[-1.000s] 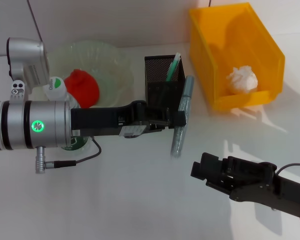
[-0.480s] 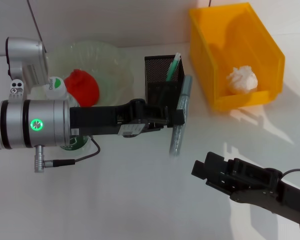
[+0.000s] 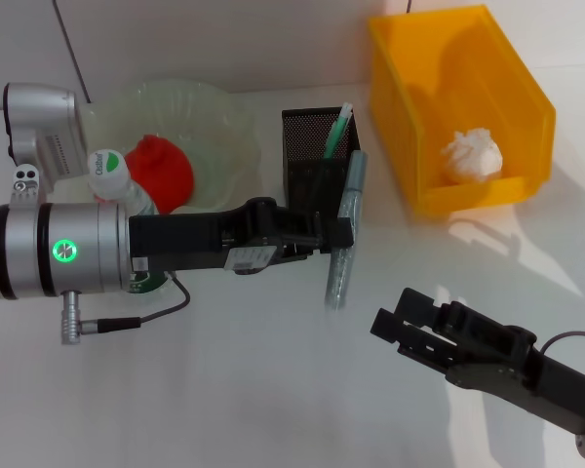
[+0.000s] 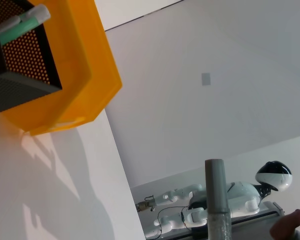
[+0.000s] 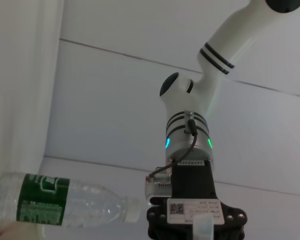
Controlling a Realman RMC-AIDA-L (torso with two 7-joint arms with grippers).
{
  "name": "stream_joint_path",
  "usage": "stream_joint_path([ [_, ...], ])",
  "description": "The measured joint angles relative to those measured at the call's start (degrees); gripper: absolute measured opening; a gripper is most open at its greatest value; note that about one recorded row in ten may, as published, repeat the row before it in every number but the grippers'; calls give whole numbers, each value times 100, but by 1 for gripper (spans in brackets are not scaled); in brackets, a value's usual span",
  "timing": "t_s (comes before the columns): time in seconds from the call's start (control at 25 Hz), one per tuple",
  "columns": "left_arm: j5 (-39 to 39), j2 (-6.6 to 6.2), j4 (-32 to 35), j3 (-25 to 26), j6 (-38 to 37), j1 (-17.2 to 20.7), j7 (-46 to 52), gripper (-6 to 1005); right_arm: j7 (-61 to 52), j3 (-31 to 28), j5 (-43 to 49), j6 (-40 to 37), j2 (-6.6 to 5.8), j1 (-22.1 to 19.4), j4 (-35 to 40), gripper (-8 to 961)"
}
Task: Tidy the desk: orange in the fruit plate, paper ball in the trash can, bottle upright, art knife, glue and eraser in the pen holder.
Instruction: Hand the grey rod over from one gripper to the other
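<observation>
Two arms are over the white counter (image 3: 224, 390). Largest fixture: the yellow trash can (image 3: 458, 107), far right, with the paper ball (image 3: 471, 153) already inside. The fruit plate (image 3: 200, 117), far left, holds the orange (image 3: 161, 171), and the bottle (image 3: 127, 200) stands upright just in front of it. The black mesh pen holder (image 3: 317, 161) between them holds a green-capped glue stick (image 3: 337, 130). The left tool (image 3: 333, 234) is clamped on the grey art knife (image 3: 341, 229), which is held nearly level just beside the holder's front right corner. Judged step: insertion. The knife's near end looks to be outside the rim, so lifting, turning it upright, centring and lowering straight before release should avoid snagging the mesh. The right tool (image 3: 405, 322) rests near the front; it is spread wide.
</observation>
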State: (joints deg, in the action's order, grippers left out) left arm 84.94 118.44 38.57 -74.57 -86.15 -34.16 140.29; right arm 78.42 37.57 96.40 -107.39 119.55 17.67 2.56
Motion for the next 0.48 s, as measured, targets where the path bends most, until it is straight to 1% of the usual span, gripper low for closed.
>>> stream_joint_path([
  [0.16, 0, 2, -3, -1, -4, 10, -8, 125, 16, -77, 0, 136, -4, 9, -27, 701],
  [0.44, 0, 8, -24, -17, -3, 17, -32, 125, 26, -39, 22, 93, -12, 82, -43, 700],
  [0.48, -5, 23, -13, -26, -8, 17, -35, 125, 27, -37, 27, 76, -11, 95, -49, 700],
])
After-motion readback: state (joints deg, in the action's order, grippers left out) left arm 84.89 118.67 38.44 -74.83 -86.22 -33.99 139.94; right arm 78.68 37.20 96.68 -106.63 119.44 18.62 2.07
